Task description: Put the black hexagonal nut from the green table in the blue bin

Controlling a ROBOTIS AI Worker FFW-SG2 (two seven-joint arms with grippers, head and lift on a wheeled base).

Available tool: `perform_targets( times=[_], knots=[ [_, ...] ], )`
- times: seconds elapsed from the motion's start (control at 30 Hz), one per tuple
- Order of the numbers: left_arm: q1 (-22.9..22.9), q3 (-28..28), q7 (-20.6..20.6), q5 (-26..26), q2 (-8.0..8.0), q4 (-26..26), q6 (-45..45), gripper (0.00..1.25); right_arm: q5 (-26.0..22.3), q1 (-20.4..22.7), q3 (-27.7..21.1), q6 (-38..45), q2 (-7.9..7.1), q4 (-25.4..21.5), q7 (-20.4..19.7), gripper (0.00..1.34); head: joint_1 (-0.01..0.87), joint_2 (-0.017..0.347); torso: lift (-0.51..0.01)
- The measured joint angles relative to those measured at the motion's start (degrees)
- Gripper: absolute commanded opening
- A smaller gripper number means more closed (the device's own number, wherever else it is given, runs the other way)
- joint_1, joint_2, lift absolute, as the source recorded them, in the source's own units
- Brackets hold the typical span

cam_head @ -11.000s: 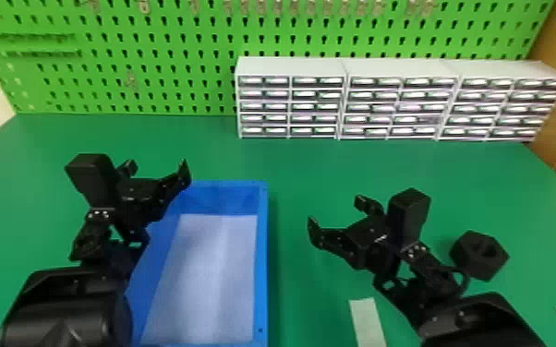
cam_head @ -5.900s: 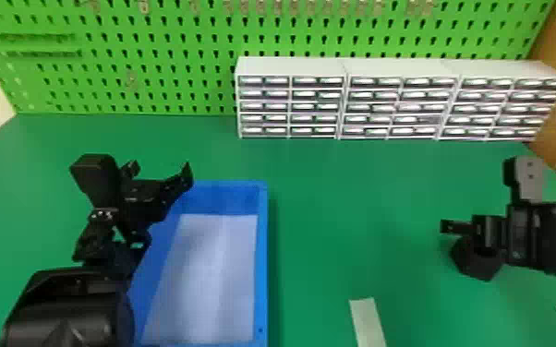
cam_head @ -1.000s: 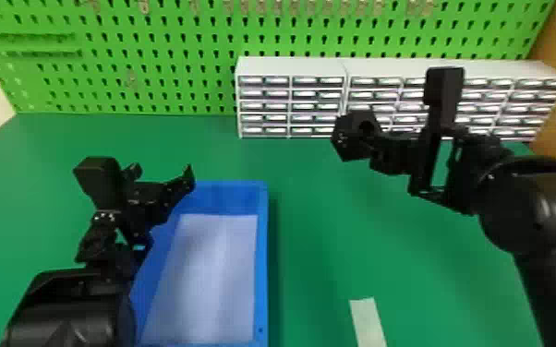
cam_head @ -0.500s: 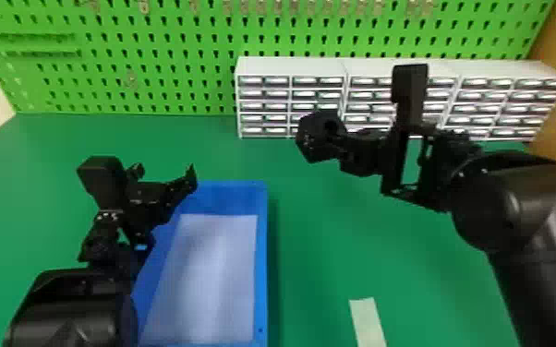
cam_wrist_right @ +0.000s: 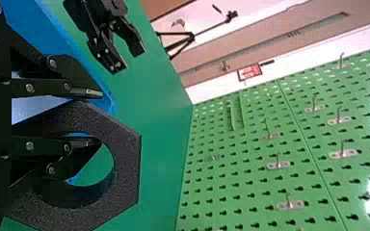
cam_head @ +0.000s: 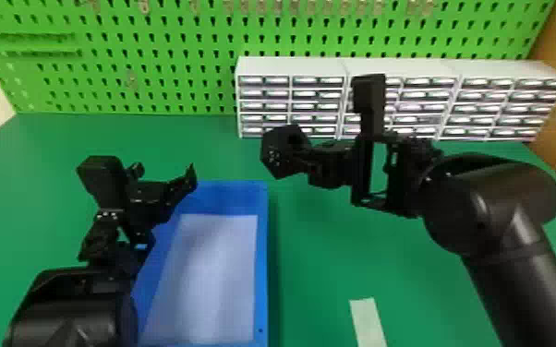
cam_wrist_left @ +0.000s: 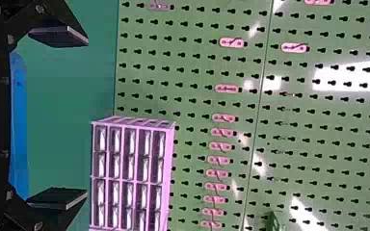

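Observation:
Up above the green table, my right gripper is shut on the black hexagonal nut, right of the blue bin's far corner. In the right wrist view one finger of my right gripper passes into the hole of the nut and the other lies along its outside. The blue bin, with a white sheet on its floor, stands at centre-left. My left gripper is parked over the bin's left edge; in the left wrist view the left gripper stands open, nothing between its fingers.
Grey drawer cabinets line the back of the table before a green pegboard. A pale strip lies on the table near the front, right of the bin.
The right gripper picked the nut up off the table's right side and carried it up and leftward, still moving left over the last second. The left arm has barely shifted.

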Motion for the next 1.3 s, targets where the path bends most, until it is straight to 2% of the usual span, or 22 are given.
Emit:
perform_targets(
  times=[0.33, 1.3],
  knots=[
    [0.03, 0.20, 0.01, -0.03, 0.00, 0.00, 0.00, 1.08, -1.97, -0.94, 3.76, 0.00, -0.18, 1.79, 1.98, 0.42, 0.686, 0.051, -0.097],
    [-0.94, 1.33, 0.08, -0.55, 0.00, 0.35, 0.00, 1.08, -8.23, -3.47, 12.03, 0.10, -1.50, 7.46, 2.73, 0.42, 0.686, 0.051, -0.097]
  ],
)
